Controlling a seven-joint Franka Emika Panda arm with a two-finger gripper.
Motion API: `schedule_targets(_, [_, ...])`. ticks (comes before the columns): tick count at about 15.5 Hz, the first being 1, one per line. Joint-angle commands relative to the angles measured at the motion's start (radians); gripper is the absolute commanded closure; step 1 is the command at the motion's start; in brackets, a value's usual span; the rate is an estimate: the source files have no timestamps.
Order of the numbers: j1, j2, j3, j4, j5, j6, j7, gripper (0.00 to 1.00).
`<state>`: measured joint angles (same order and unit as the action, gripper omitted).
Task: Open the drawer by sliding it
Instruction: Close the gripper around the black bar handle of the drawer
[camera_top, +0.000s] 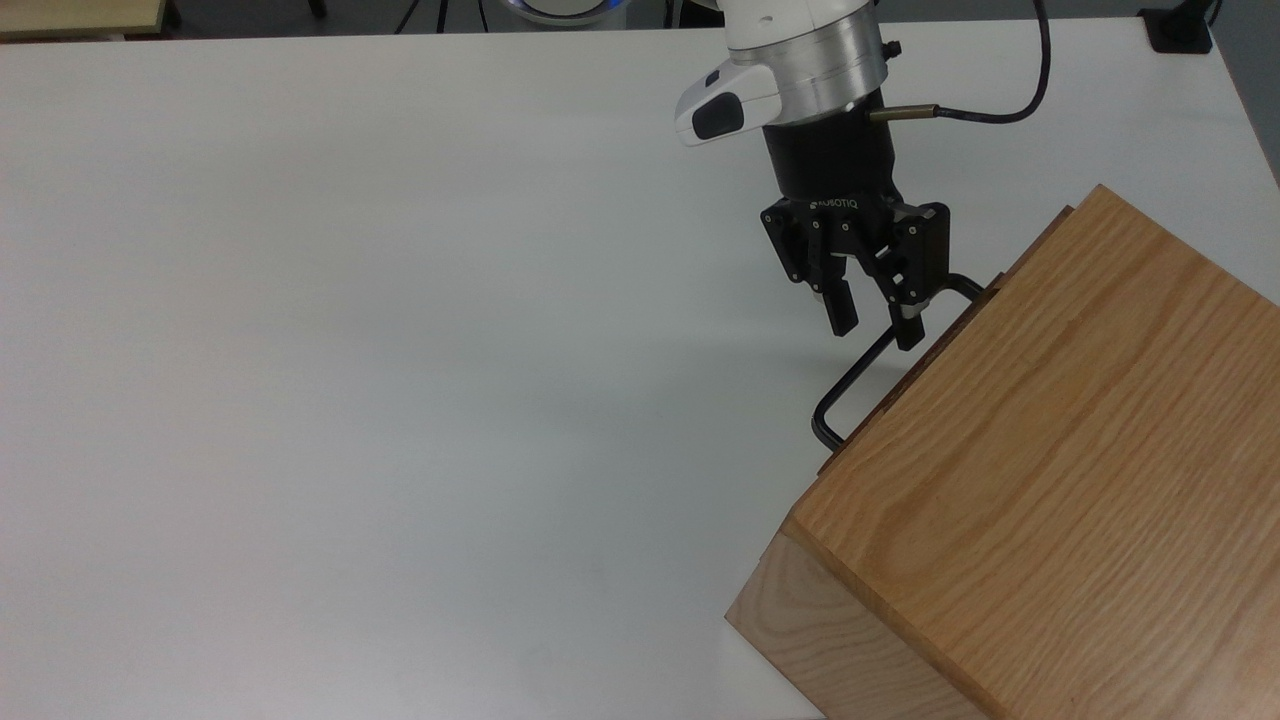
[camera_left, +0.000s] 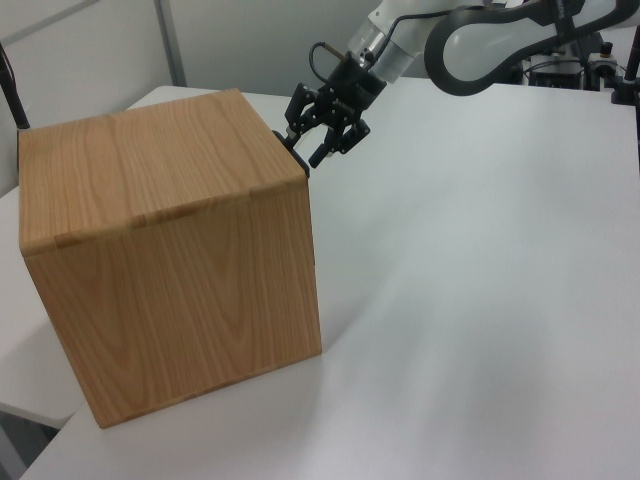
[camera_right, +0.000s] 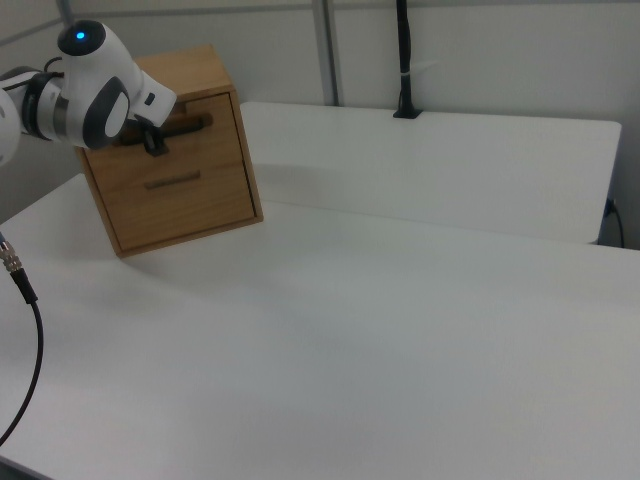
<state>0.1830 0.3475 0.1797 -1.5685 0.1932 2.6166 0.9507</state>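
Toward the top view's lower right on the white table (camera_top: 400, 400), oak casing (camera_top: 1060, 480) with the drawer (camera_right: 195, 125) shut flush in its upper front, then its black bar handle (camera_top: 860, 375), straddled by the gripper (camera_top: 877, 325), fingers apart, clamped on nothing.
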Motion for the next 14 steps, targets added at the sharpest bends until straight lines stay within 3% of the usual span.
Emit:
schedule_targets(1, [0.004,0.005,-0.002,0.018,0.017,0.013,0.008,0.53])
schedule_targets(6, [0.006,0.016,-0.002,0.018,0.008,0.016,0.0,0.69])
schedule_targets(11, [0.006,0.028,-0.002,0.018,0.005,0.077,-0.001,0.69])
schedule_targets(14, [0.003,0.027,-0.002,0.018,0.005,0.077,-0.003,0.85])
